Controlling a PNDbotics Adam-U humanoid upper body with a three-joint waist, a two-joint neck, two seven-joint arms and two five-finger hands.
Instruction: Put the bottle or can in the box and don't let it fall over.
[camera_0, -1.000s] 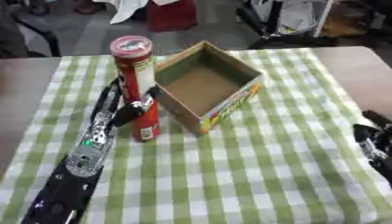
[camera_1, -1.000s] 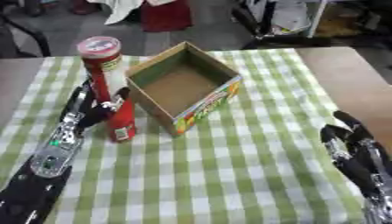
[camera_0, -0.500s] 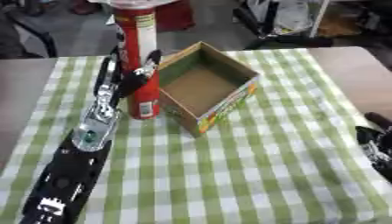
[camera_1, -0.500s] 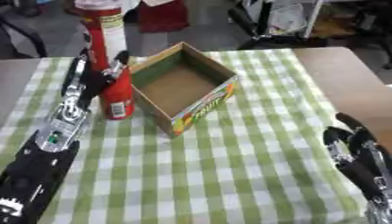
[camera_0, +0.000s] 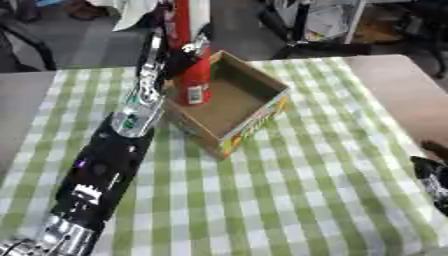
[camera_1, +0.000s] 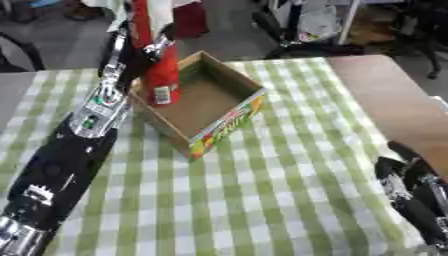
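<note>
A tall red can (camera_0: 191, 60) hangs upright in the air, its base over the left rim of the open cardboard box (camera_0: 254, 116). My left hand (camera_0: 187, 52) is shut on the can from the left, with the long black arm running up from the lower left corner. The can's top runs out of the picture. The box is brown inside with a colourful printed side and stands on the green checked cloth (camera_0: 289, 190). My right hand (camera_1: 411, 192) hovers at the lower right edge, fingers straight.
The checked cloth covers most of a brown table (camera_1: 394, 100), bare at the right. Chairs and clutter stand on the floor beyond the far edge. Cloth lies bare in front of and right of the box.
My left hand has lifted the can off the cloth and carried it right, from beside the box to over its left rim. The camera has shifted too. The right hand stays put.
</note>
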